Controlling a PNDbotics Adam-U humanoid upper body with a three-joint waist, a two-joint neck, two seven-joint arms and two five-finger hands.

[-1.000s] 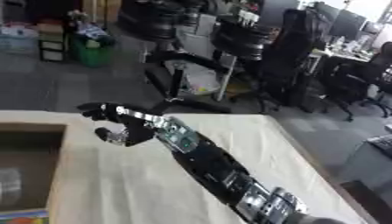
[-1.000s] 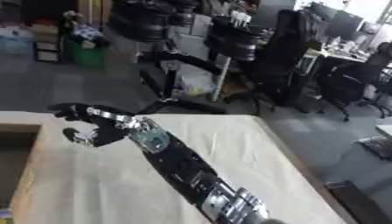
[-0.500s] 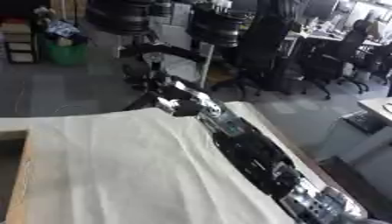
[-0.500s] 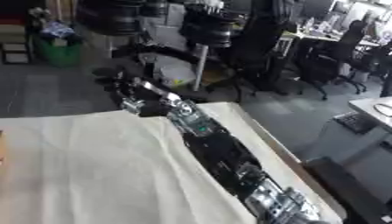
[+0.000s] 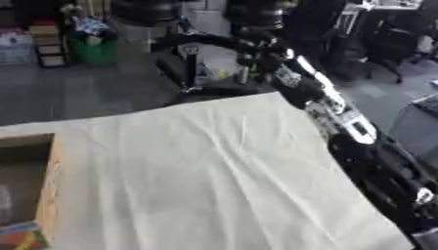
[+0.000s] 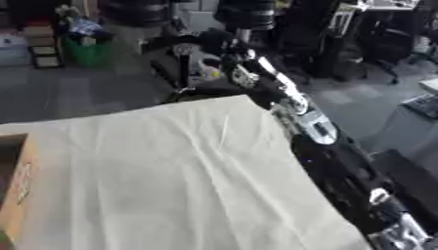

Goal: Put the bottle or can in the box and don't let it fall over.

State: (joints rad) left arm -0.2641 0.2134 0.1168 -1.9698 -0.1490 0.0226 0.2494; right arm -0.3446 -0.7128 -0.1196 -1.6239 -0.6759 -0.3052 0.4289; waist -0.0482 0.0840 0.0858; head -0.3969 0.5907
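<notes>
While the right arm is stretched far out, box (image 5: 53, 185): well to the left of the hand, at the near-left edge of the table, open on top, upright. Only the right wall, parts of the far and near walls and some of the dark inside show.
Box contents: the colourful print is on the outside of the near wall. I cannot tell whether a bottle or can stands in there.
Bottle or can: none shows anywhere on the table, and none at the hand that I can make out.
Cloth (image 5: 197, 171): pale and creased, it covers the whole table between the box and the arm.
Left hand: in neither view.
Right arm (image 5: 351, 127): black with silver joints, it comes in from the lower right and runs along the right edge of the cloth to the far corner.
Right hand (image 5: 261, 52): out past the far right corner of the table, over the floor and well apart from the box. It is dark against dark chairs, so I cannot tell how its fingers stand.
Step in hand: by my guess, a reach away from the table, either to fetch a bottle or after a placement.
Next move: if fetching, it calls for taking the bottle upright, carrying it left across the cloth and lowering it straight down into the box.
</notes>
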